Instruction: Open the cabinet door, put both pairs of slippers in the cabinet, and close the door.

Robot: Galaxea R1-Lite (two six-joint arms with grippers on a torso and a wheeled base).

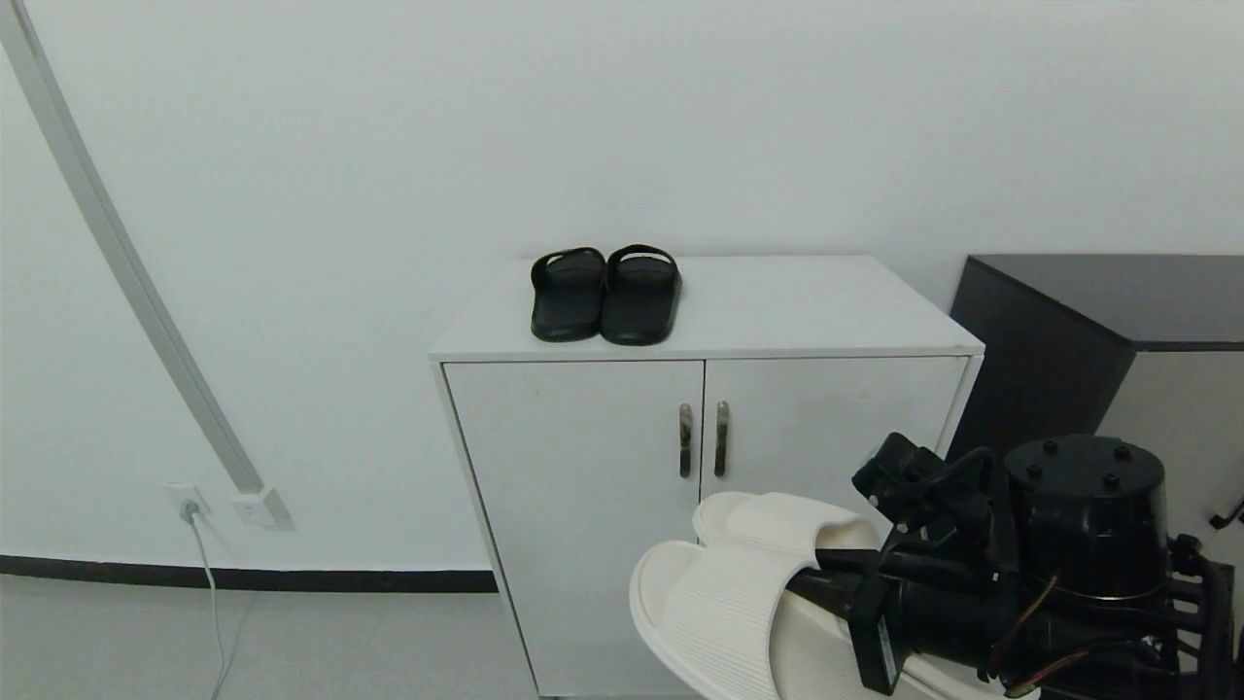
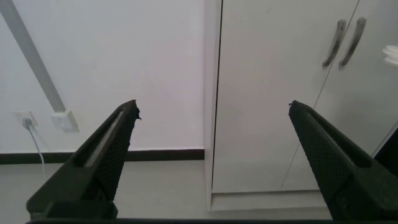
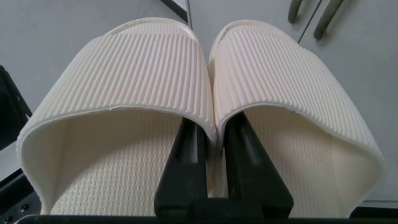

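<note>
Carrying the white slippers [image 1: 724, 603], the right tool [image 3: 213, 143] is clamped on the pair. One finger is running under each ribbed strap, and the two are squeezing the inner side walls together. The cabinet [image 1: 583, 506] is standing just ahead of this tool with both doors shut. Its two handles [image 1: 703, 439] are sitting side by side slightly above and beyond the slipper toes. The black slippers [image 1: 604, 294] are lying together on the cabinet top, higher and farther off.

The left tool [image 2: 214, 107] is hanging low with its jaws wide apart and nothing between them. It is facing the cabinet's outer edge, with the handles off toward the right tool's side.

The opening step appears to be pending. The next move likely calls for the free left tool to take a handle and swing that door outward, while the loaded right tool is keeping clear of the door's arc.
</note>
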